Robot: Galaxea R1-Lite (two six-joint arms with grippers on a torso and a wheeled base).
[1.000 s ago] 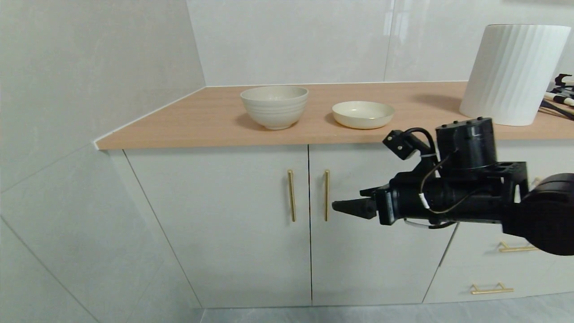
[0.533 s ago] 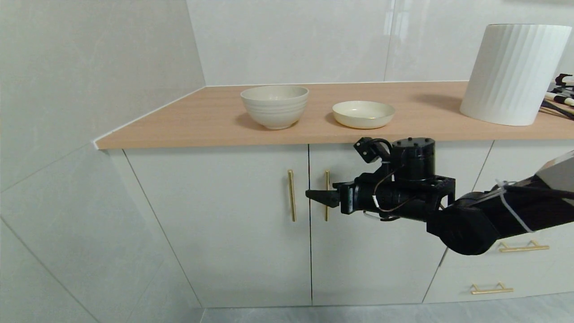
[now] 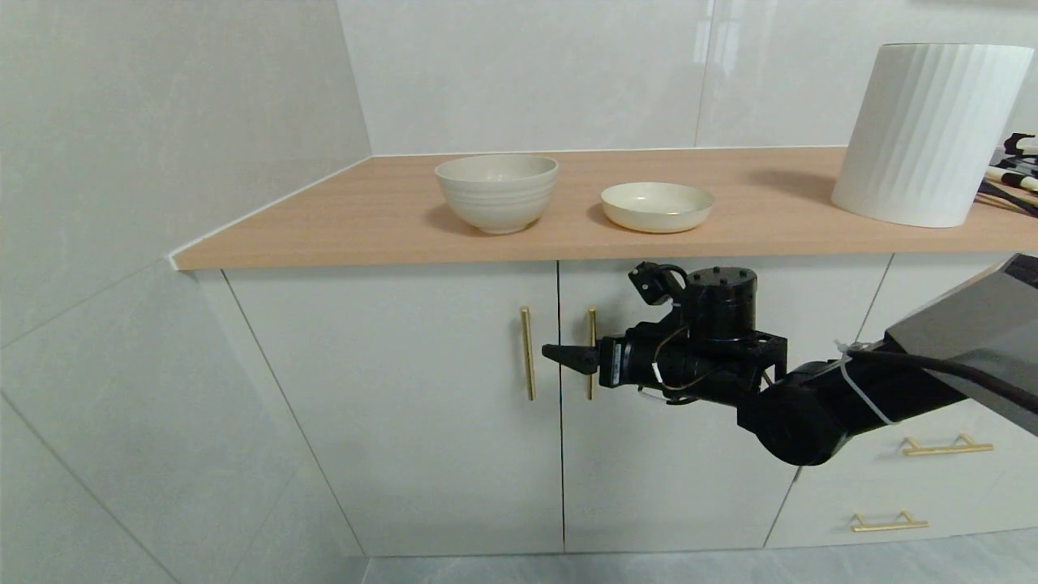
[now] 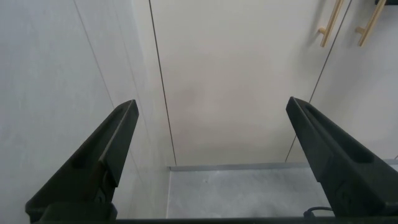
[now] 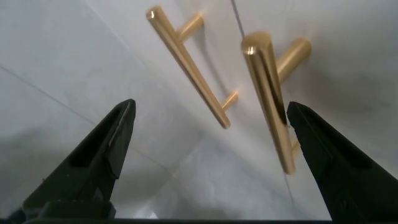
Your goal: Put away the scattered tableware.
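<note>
Grey floor [image 4: 236,193] and pale cabinet fronts face the left jaws, which stand wide apart and empty. Right jaws, also apart and empty, point at the seam of the double doors, between the left door's vertical brass bar handle [image 3: 527,353] and the right door's matching handle [image 3: 591,324]; contact cannot be told. Above, on the wooden table [image 3: 365,219], a ribbed cream deep bowl [image 3: 496,192] sits beside a shallow cream dish [image 3: 657,206], apart. Farther right stands a tall white ribbed cylinder [image 3: 924,134]
</note>
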